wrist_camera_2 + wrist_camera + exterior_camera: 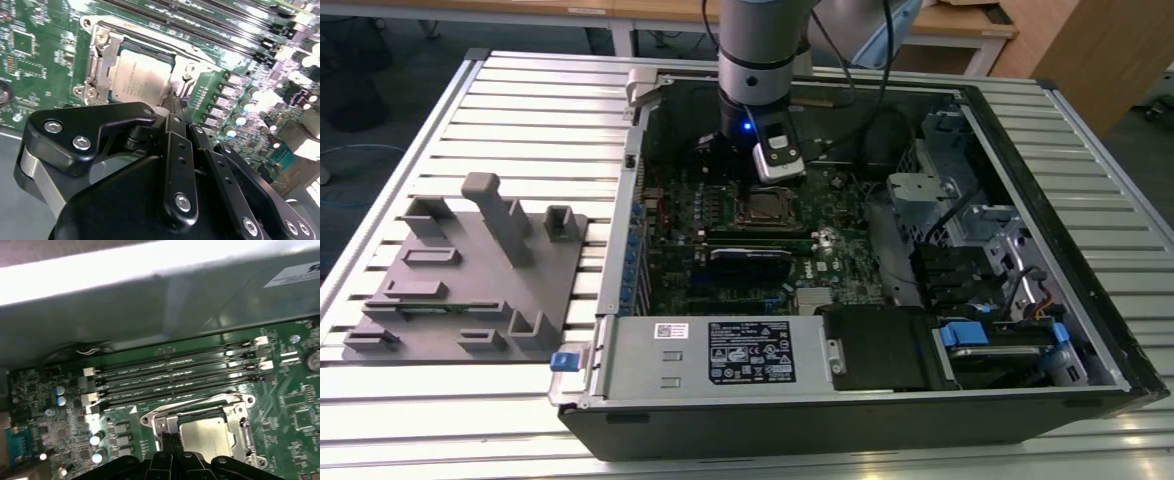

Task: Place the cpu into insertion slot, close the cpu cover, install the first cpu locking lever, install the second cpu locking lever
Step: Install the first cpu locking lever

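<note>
The cpu (136, 75) (206, 436), a dull silver square, lies in the insertion slot (765, 208) on the green motherboard. The shiny cpu cover (101, 60) (241, 426) lies flat as a frame around its edges. A thin metal locking lever (150, 39) (200, 402) runs along the socket's side that faces the memory slots. My gripper (175, 101) (167, 439) (777, 168) is shut, its black fingertips pressed together just above the socket's edge, beside a corner of the cover. I see nothing held between them.
The board sits deep in an open computer case (1107, 330), with walls on all sides. Long memory slots (175, 371) run beside the socket. A silver power-supply box (714, 352) fills the near end. A grey fixture (467, 280) stands on the slatted table at the exterior view's left.
</note>
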Robot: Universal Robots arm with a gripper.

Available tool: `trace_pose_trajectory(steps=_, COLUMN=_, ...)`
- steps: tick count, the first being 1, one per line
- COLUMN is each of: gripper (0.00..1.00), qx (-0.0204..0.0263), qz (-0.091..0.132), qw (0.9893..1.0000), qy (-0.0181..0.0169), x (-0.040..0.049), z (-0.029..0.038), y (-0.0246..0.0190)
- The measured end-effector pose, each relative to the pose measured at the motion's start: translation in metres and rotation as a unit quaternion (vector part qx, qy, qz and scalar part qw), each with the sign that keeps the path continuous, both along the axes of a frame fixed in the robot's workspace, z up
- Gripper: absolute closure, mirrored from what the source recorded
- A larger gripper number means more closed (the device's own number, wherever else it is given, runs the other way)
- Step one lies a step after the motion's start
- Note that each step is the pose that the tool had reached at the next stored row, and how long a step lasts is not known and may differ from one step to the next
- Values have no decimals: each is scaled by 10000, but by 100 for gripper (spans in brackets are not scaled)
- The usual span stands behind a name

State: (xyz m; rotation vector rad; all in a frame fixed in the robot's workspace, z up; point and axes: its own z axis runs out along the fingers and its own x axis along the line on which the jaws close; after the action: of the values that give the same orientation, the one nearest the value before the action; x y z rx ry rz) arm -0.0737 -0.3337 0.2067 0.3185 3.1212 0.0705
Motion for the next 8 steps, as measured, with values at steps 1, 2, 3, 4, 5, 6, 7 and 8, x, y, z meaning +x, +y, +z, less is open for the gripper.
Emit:
trace_pose_trajectory(steps=1, gripper=90, qx=-1, qz=0, qw=10000, qy=8, x=-1, z=1, y=0)
trace_pose_trajectory(steps=2, gripper=90, qx=-2, qz=-1, qw=10000, qy=12, x=-1, z=1, y=0)
trace_pose_trajectory(steps=3, gripper=90, qx=-2, qz=0, qw=10000, qy=15, x=-1, z=1, y=-1)
trace_pose_trajectory(steps=4, gripper=90, qx=-1, qz=0, qw=10000, qy=18, x=0, z=1, y=0)
trace_pose_trajectory(steps=5, gripper=90, qx=-1, qz=0, qw=10000, qy=22, x=0, z=0, y=0)
trace_pose_trajectory(steps=6, gripper=90, qx=-1, qz=0, qw=10000, qy=24, x=0, z=0, y=0)
trace_pose_trajectory(steps=7, gripper=90, qx=-1, qz=0, qw=10000, qy=24, x=1, z=0, y=0)
trace_pose_trajectory(steps=8, gripper=90, qx=0, qz=1, qw=10000, qy=24, x=10, z=-1, y=0)
